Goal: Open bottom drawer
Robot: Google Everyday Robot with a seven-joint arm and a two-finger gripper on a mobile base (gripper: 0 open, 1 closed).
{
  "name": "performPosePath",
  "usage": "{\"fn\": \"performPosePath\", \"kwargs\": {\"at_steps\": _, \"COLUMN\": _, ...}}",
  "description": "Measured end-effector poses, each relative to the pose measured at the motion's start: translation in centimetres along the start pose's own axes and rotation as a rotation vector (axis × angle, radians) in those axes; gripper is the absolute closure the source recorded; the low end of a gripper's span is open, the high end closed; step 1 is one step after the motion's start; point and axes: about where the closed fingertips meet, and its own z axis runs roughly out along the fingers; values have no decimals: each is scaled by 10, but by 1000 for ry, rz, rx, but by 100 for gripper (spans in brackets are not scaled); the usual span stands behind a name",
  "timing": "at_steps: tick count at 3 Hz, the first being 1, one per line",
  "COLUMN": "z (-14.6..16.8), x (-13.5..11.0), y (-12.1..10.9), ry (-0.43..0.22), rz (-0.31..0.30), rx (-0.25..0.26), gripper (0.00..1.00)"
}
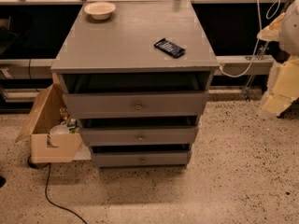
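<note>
The grey cabinet (131, 36) stands in the middle of the camera view with three drawer fronts. The bottom drawer (117, 159) is the lowest and narrowest front, with a small round metal knob (142, 160) at its centre and a dark gap above it. The middle drawer (107, 136) and the top drawer (103, 104) sit above it. My gripper (279, 90) shows with the white and cream arm parts at the right edge, well to the right of the cabinet, above the bottom drawer's height and touching nothing.
A cream bowl (99, 10) and a dark blue packet (170, 47) lie on the cabinet top. An open cardboard box (46, 148) with a cup (59, 131) stands against the cabinet's left side. A black cable (55, 199) runs over the speckled floor at the left.
</note>
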Motion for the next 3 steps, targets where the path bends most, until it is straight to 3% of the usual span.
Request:
{"fn": "performPosePath", "kwargs": {"at_steps": 1, "z": 0, "x": 0, "y": 0, "ry": -7, "rz": 1, "rx": 0, "gripper": 0}}
{"fn": "performPosePath", "kwargs": {"at_steps": 2, "z": 31, "x": 2, "y": 8, "ry": -56, "rz": 20, "rx": -40, "gripper": 0}}
{"fn": "performPosePath", "kwargs": {"at_steps": 3, "z": 107, "x": 1, "y": 32, "ry": -114, "rz": 38, "rx": -113, "gripper": 0}}
